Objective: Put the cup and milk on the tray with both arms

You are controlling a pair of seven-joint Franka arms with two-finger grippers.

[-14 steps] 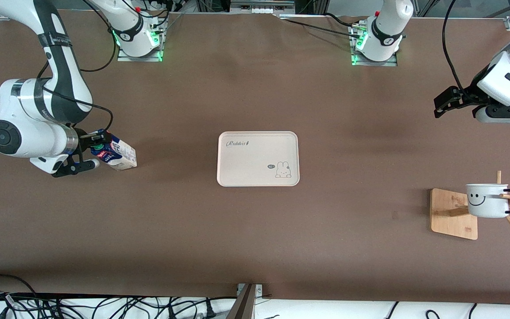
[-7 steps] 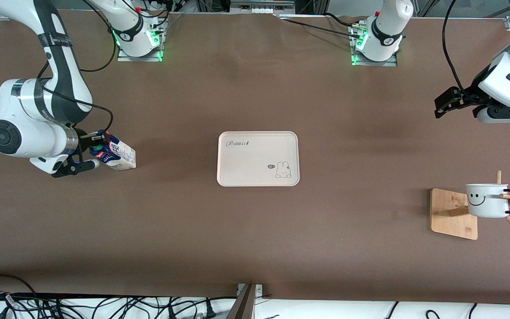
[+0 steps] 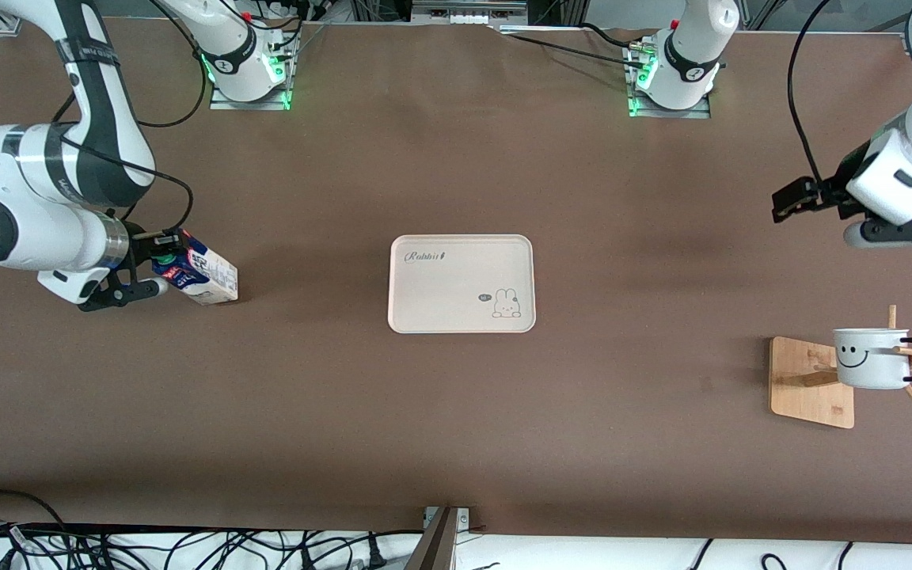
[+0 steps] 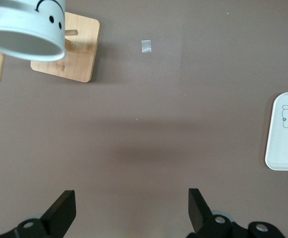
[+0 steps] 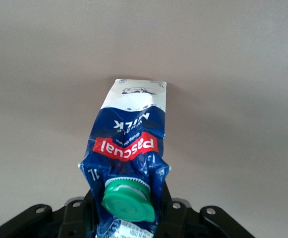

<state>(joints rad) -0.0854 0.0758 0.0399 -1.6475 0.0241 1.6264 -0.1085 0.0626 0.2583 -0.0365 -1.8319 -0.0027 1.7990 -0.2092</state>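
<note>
The milk (image 3: 204, 278) is a blue and white carton with a green cap, leaning at the right arm's end of the table. My right gripper (image 3: 157, 269) is shut on its crumpled top, and in the right wrist view the milk (image 5: 130, 133) runs out from between the fingers of the right gripper (image 5: 129, 210). The cream tray (image 3: 456, 289) lies bare at mid-table. The white smiley cup (image 3: 872, 358) hangs on a wooden rack (image 3: 808, 384) at the left arm's end. My left gripper (image 3: 787, 199) hovers open over bare table; the left wrist view shows the gripper (image 4: 131, 198), cup (image 4: 27, 29) and tray (image 4: 285, 144).
The rack's bamboo base (image 4: 67, 54) and its pegs stick out around the cup. A small scrap of tape (image 4: 146, 46) lies on the table near the rack. Cables run along the table's front edge (image 3: 187, 546).
The right gripper has barely moved and is shut on the carton's top. The left arm has shifted slightly, its gripper still open.
</note>
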